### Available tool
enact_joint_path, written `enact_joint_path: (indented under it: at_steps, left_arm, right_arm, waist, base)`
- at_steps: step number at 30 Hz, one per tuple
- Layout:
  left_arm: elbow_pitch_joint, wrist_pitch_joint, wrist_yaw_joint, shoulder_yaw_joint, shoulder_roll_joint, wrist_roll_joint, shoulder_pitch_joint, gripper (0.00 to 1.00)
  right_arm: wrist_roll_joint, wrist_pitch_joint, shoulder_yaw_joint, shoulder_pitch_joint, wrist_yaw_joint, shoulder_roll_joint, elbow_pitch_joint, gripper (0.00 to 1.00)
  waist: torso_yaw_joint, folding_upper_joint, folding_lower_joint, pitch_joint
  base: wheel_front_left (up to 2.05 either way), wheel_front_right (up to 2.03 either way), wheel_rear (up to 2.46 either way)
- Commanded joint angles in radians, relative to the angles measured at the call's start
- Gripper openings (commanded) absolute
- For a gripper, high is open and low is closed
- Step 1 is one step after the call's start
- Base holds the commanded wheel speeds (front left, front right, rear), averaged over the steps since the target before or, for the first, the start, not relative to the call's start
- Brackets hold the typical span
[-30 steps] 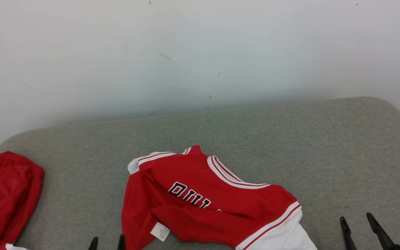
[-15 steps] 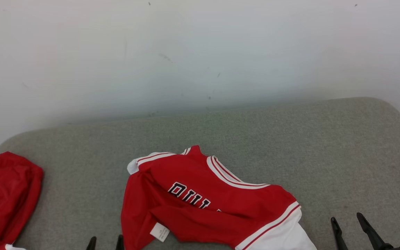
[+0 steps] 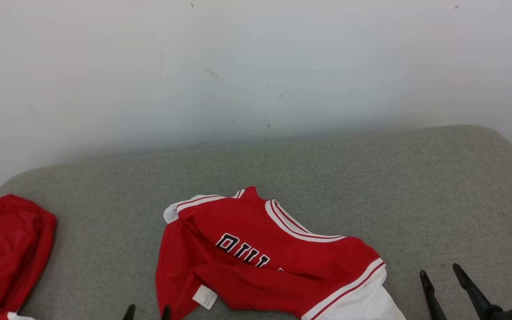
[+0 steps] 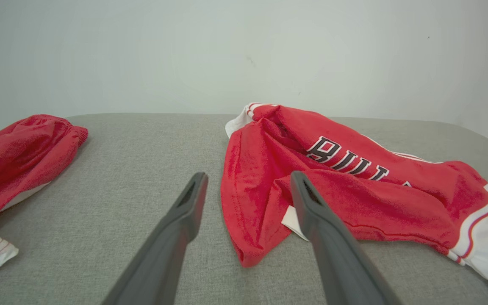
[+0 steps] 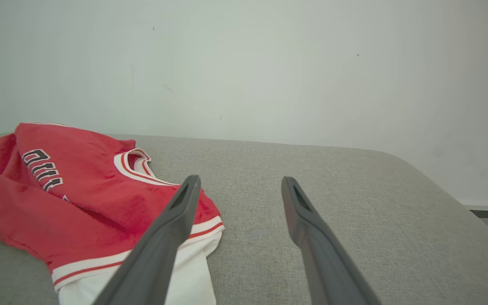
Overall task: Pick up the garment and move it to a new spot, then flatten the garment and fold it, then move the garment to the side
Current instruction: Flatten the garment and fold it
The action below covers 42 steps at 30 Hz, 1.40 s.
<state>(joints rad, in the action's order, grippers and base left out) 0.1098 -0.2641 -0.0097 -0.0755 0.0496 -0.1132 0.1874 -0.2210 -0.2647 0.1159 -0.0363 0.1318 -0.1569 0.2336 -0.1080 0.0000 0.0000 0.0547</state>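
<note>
The garment (image 3: pixel 265 262) is a red jersey with white trim and black lettering, lying crumpled near the front middle of the grey padded surface (image 3: pixel 371 186). It also lies in the left wrist view (image 4: pixel 354 182) and the right wrist view (image 5: pixel 79 195). My left gripper (image 3: pixel 148 311) stands open at the bottom edge, just left of the jersey's near corner; in its own view the left gripper (image 4: pixel 248 180) points nearly level at the jersey, whose left edge shows between the fingers. My right gripper (image 3: pixel 440 272) is open at the lower right, just right of the jersey's white hem (image 5: pixel 193 271), with nothing between its fingers.
A second red garment (image 3: pixel 7 253) lies bunched at the surface's left edge, also in the left wrist view (image 4: pixel 19 156). A pale wall (image 3: pixel 256 66) rises behind the surface. Bare grey padding stretches across the back and right; the surface's rounded right corner (image 3: pixel 500 138) drops off.
My right gripper has moved left and a little forward, toward the jersey. My left gripper has shifted slightly right along the bottom edge. The jersey has not moved.
</note>
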Motion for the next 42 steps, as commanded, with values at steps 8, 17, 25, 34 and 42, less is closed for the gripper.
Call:
enact_joint_path:
  at_steps: [8, 17, 25, 34, 42]
  left_arm:
    - [0.148, 0.039, -0.039, -0.073, 0.041, 0.079, -0.068, 1.0]
    - [0.245, 0.123, -0.042, -0.116, 0.089, 0.132, -0.157, 1.0]
    - [0.251, 0.139, -0.036, -0.139, 0.107, 0.153, -0.197, 1.0]
    - [0.291, 0.163, -0.03, -0.159, 0.116, 0.161, -0.233, 1.0]
    - [0.336, 0.16, -0.022, -0.166, 0.131, 0.163, -0.264, 1.0]
  right_arm:
    - [-0.062, 0.06, 0.082, 0.042, -0.002, -0.094, 0.057, 1.0]
    - [-0.198, 0.23, 0.228, 0.062, -0.002, -0.162, 0.113, 1.0]
    - [-0.26, 0.249, 0.291, 0.104, -0.002, -0.171, 0.136, 1.0]
    - [-0.311, 0.263, 0.353, 0.154, -0.002, -0.172, 0.168, 1.0]
    - [-0.36, 0.269, 0.402, 0.182, -0.002, -0.175, 0.189, 1.0]
  waist:
    - [0.0, 0.0, 0.0, -0.012]
    - [-0.008, 0.0, 0.0, -0.054]
    - [-0.011, 0.0, 0.0, -0.089]
    - [-0.005, 0.0, 0.0, -0.119]
    - [-0.004, 0.0, 0.0, -0.14]
  base:
    - [0.0, 0.0, 0.0]
    - [0.0, 0.0, 0.0]
    - [0.0, 0.0, 0.0]
    - [0.0, 0.0, 0.0]
    - [0.0, 0.0, 0.0]
